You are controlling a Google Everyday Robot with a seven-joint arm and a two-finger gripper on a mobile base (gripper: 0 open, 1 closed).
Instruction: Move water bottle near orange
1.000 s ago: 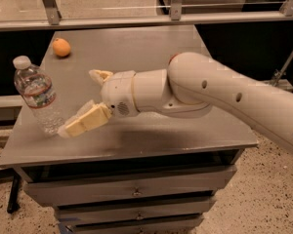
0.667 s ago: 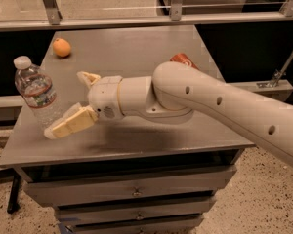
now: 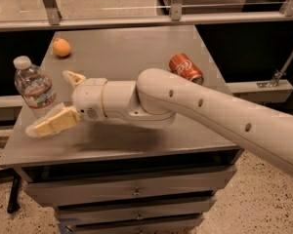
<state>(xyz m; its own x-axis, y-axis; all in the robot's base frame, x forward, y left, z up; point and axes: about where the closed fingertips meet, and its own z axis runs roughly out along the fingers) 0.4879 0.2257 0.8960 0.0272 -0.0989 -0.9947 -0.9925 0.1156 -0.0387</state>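
1. Camera view: the water bottle [image 3: 34, 87] stands upright at the left edge of the grey surface [image 3: 127, 48].
2. The gripper [image 3: 49, 102] sits just right of the water bottle. Its fingers [image 3: 53, 123] are spread wide and hold nothing. The lower finger crosses the bottle's base; I cannot tell whether it touches.
3. The orange [image 3: 61, 47] lies behind the water bottle, apart from it.
4. A red soda can [image 3: 185, 68] lies well to the bottle's right.

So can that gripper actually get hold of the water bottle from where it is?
Probably yes. The gripper is open and right beside the water bottle, which stands near the edge of the table. Nothing lies between them; the orange and the red can sit well away.
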